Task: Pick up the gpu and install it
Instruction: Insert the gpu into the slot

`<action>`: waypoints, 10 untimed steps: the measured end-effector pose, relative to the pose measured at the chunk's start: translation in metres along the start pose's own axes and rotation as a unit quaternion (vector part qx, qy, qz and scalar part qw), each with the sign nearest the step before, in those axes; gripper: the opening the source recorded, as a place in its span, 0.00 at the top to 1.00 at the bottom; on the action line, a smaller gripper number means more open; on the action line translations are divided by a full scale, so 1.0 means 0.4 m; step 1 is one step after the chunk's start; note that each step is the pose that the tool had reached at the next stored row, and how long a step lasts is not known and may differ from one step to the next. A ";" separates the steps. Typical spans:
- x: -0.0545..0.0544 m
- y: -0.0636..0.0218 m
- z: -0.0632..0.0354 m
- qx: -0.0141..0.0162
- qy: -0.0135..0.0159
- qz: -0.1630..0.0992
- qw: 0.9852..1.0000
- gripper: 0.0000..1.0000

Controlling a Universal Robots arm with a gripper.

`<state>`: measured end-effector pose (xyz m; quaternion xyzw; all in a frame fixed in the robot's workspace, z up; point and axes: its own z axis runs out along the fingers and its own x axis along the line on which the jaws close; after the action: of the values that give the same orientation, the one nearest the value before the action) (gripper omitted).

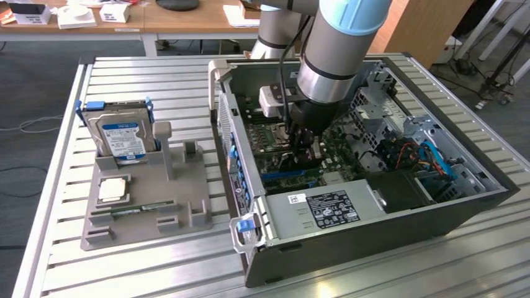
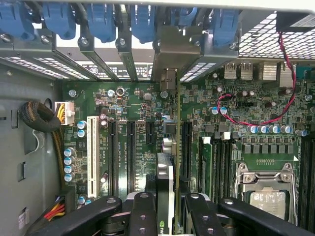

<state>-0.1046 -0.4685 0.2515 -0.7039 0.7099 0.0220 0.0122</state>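
1. The gripper (image 2: 166, 209) is clenched on the gpu (image 2: 165, 172), with a black finger (image 2: 142, 211) on each face of the card
2. The gpu stands on edge inside the computer case (image 1: 373, 248), over the green motherboard (image 2: 138, 147)
3. Its metal bracket (image 2: 170, 54) meets the case's slot wall
4. A hard drive (image 1: 123, 136) stands in the grey holder (image 1: 166, 205) beside the case

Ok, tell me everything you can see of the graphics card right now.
The graphics card shows edge-on: a thin dark board with a green logo near the tool, its silver bracket at the far end. It stands on its edge above the green motherboard, clamped between the tool's fingers. Whether it sits in a slot cannot be told.
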 end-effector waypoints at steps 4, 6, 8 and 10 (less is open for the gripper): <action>0.000 0.000 0.002 0.000 0.000 0.000 1.000 0.73; 0.000 0.000 0.002 0.000 0.000 0.000 1.000 0.73; 0.000 0.000 0.002 0.000 0.000 0.000 1.000 0.73; 0.000 0.000 0.003 0.000 0.000 0.000 1.000 0.73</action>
<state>-0.1047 -0.4684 0.2505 -0.7039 0.7099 0.0221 0.0124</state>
